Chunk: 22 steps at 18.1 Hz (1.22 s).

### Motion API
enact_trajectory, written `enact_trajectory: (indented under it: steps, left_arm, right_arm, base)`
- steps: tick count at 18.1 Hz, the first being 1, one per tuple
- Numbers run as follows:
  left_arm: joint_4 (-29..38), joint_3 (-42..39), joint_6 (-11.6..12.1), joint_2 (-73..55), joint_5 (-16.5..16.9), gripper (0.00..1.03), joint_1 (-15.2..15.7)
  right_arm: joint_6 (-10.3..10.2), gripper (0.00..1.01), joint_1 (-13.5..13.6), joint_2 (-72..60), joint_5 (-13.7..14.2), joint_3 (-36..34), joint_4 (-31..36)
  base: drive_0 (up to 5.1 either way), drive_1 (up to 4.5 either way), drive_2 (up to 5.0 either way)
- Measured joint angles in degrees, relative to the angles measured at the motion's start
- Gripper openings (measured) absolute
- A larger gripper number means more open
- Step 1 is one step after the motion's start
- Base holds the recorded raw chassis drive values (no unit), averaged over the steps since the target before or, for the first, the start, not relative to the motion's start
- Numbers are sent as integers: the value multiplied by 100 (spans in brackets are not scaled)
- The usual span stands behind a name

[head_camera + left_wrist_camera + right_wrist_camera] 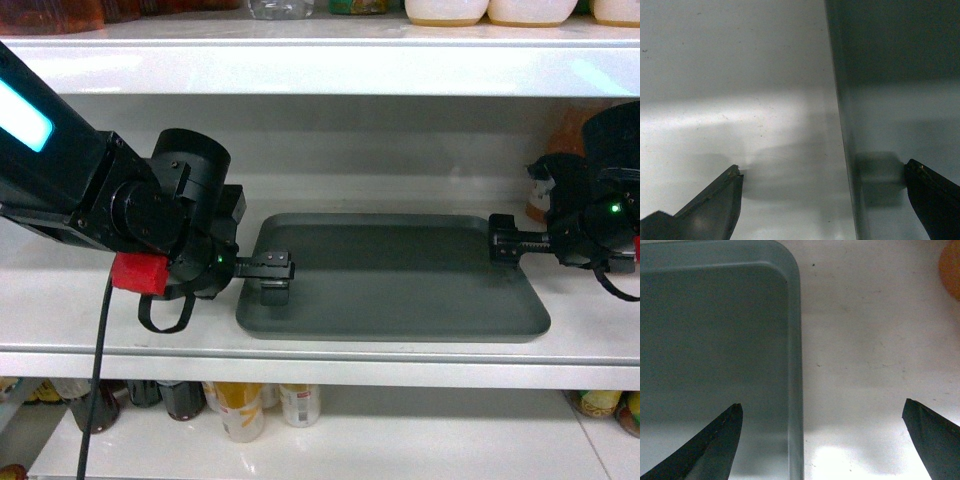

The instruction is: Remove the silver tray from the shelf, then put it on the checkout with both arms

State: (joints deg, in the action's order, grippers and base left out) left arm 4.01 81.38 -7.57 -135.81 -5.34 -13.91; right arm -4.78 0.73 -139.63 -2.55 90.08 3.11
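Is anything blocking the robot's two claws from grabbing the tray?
Nothing visible. The left gripper and right gripper are open, each straddling one end rim of the tray on the shelf, with no object in between.
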Motion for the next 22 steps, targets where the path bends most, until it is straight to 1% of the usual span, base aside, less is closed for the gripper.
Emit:
enact_trajectory:
  steps: [2, 4, 5, 7, 9, 11, 13, 14, 15, 16, 17, 18, 19, 22]
  left_arm:
    - [-26, 20, 0, -7, -15, 98, 0]
    - [-111, 37, 13, -9, -2, 98, 0]
    - [-234, 63, 46, -9, -42, 94, 0]
    - [-221, 22, 48, -9, -35, 76, -4]
    - [-234, -39, 35, -4, -9, 58, -2]
    - [-166, -173, 22, 37, 31, 41, 13]
    - [-76, -295, 2, 87, 177, 23, 42]
    - [-15, -369, -9, 111, 212, 15, 57]
    - [63, -466, -109, 160, 229, 6, 57]
    - [138, -542, -229, 188, 247, 3, 81]
    - [227, -654, -284, 243, 282, 3, 94]
    - [463, -914, -326, 376, 245, 3, 105]
    - [527, -1025, -363, 452, 243, 3, 107]
    - [737, -1429, -367, 680, 208, 3, 98]
  right_arm:
    - [-9, 98, 2, -92, -42, 129, -109]
    - [79, 98, 46, -199, -46, 208, -310]
    - [101, 94, 66, -229, -26, 223, -387]
    - [116, 76, 79, -240, -35, 243, -490]
    - [118, 58, 120, -240, -20, 205, -459]
    - [116, 40, 168, -225, -9, 72, -278]
    - [140, 22, 203, -122, 44, -208, 9]
    - [138, 13, 201, -76, 50, -306, 42]
    - [109, 5, 199, -7, 77, -466, 225]
    - [15, 3, 221, 50, 63, -601, 326]
    - [-87, 3, 223, 122, 37, -723, 345]
    - [-236, 3, 240, 269, 22, -1016, 533]
    - [-291, 3, 264, 332, 20, -1126, 590]
    - [-426, 3, 269, 597, -33, -1604, 826]
  base:
    - [0, 0, 0]
    - [0, 0, 0]
    - [0, 0, 0]
    - [0, 0, 0]
    - [0, 0, 0]
    - [0, 0, 0]
    - [0, 0, 0]
    - [0, 0, 0]
    - [0, 0, 0]
    - [0, 0, 0]
    - [0, 0, 0]
    - [0, 0, 0]
    - [0, 0, 0]
    - [0, 0, 0]
